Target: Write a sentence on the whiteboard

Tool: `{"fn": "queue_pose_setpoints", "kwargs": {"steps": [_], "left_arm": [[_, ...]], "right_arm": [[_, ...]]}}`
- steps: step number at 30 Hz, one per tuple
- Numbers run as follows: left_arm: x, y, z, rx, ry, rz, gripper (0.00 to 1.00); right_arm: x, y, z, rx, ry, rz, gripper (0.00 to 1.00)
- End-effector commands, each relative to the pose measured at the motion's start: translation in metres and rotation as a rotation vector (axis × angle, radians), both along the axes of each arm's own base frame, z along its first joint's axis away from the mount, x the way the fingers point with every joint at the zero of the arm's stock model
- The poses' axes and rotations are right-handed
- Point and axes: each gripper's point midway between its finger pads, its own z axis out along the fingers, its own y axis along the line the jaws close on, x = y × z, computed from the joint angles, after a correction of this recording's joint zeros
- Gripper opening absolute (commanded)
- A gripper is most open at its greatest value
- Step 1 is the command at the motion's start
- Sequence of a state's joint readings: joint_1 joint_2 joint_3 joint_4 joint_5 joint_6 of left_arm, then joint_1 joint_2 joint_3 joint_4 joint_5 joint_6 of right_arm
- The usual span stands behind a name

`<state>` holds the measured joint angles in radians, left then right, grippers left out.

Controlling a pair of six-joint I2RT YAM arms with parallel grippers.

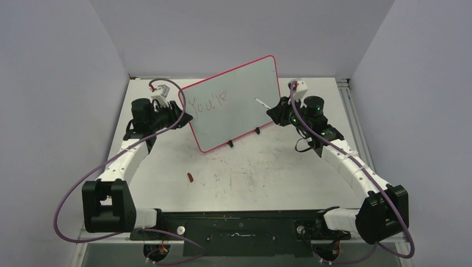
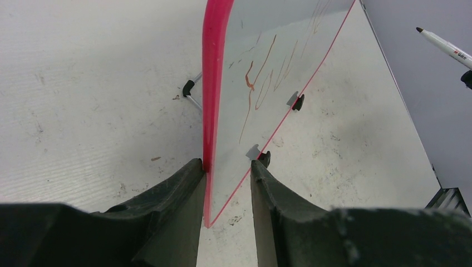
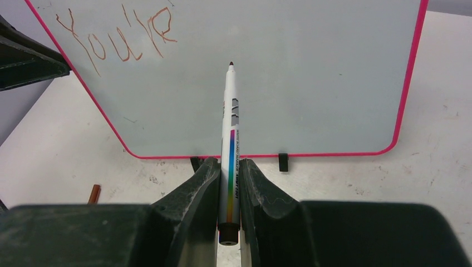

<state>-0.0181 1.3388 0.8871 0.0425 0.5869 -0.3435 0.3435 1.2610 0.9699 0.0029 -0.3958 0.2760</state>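
Note:
The whiteboard (image 1: 239, 105) (image 3: 311, 83) stands tilted on its feet at the back centre, pink-rimmed. On its upper left is the sentence (image 1: 207, 103) (image 2: 261, 83) (image 3: 119, 39), reading only "You're" in reddish-brown. My left gripper (image 1: 185, 115) (image 2: 227, 162) straddles the board's (image 2: 245, 139) left edge, one finger against the pink rim and the other at the front face. My right gripper (image 1: 276, 111) (image 3: 229, 162) is shut on a white marker (image 1: 261, 103) (image 3: 230, 139) (image 2: 445, 47). The marker's tip points at the board's middle, a little short of the surface.
A small red-brown cap (image 1: 190, 177) (image 3: 94, 193) lies on the table in front of the board. Two black clip feet (image 1: 230, 143) (image 1: 257, 131) hold the board's lower edge. Grey walls close in left, right and back. A rail (image 1: 348, 105) runs along the right.

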Motion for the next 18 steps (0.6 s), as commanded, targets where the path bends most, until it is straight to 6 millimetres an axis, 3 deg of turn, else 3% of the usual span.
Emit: {"fn": "queue_pose_setpoints", "kwargs": {"steps": [1,18], "left_arm": [[0.002,-0.016,0.015,-0.017,-0.052,-0.065,0.33],[0.002,-0.017,0.004,-0.010,-0.029,-0.064,0.29]], "right_arm": [[-0.003,0.002,0.026,0.048,-0.055,0.054,0.05],[-0.009,0.027,0.019,0.043,-0.054,0.107,0.05]]}}
